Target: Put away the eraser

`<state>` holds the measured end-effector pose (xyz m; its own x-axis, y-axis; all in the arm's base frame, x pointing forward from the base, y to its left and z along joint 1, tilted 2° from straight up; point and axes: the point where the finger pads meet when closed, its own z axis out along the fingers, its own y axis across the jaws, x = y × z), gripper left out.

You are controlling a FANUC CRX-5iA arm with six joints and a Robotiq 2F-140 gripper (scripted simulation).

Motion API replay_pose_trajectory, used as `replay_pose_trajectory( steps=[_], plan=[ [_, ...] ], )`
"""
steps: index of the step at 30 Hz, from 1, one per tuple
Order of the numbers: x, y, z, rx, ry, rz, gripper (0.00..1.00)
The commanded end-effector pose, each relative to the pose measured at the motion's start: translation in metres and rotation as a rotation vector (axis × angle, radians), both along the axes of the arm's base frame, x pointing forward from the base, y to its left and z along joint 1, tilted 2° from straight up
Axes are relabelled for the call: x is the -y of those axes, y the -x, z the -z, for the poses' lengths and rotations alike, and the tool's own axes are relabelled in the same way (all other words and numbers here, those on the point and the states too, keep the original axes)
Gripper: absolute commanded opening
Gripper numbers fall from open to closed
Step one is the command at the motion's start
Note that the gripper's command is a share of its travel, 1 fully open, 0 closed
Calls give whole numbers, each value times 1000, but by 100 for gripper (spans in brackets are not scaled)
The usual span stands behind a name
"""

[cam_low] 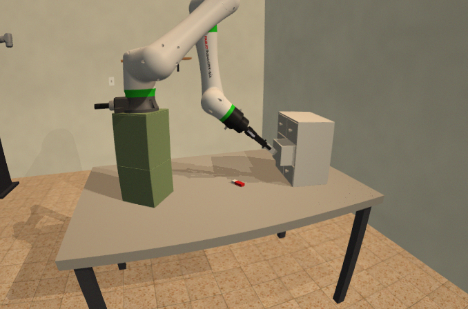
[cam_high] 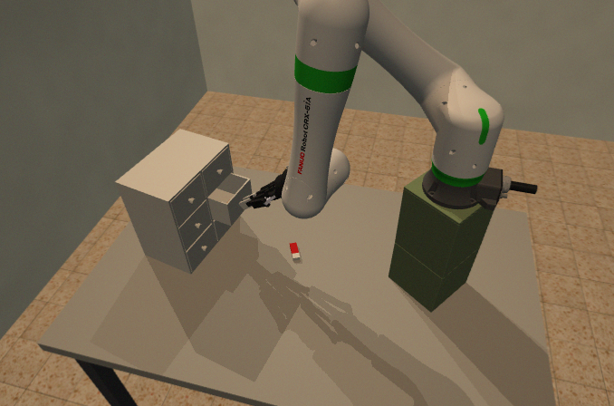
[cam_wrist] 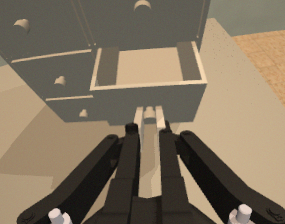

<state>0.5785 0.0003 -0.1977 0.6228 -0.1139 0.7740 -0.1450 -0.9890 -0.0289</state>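
Note:
The eraser, red with a white end, lies on the table in front of the chest. The small pale chest has grey drawer fronts in two columns. Its middle drawer in the right-hand column, seen from the front, stands partly out and looks level. No eraser shows in the visible part of its inside; the rest is hidden. My gripper is shut on that drawer's knob, with a fingertip on each side of it.
The other drawers in view look pushed in. The green pedestal carries the arm's base on the table. The arm reaches over the table to the chest, with its forearm above and behind the eraser in the top view.

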Motion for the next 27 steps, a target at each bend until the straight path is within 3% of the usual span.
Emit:
replay_pose_trajectory(
  steps=[1,8,18,27],
  plan=[
    [0,0,0,0,0,0,10],
    [0,0,0,0,0,0,20],
    [0,2,0,0,0,0,20],
    [-6,40,0,0,0,0,20]
  ],
)
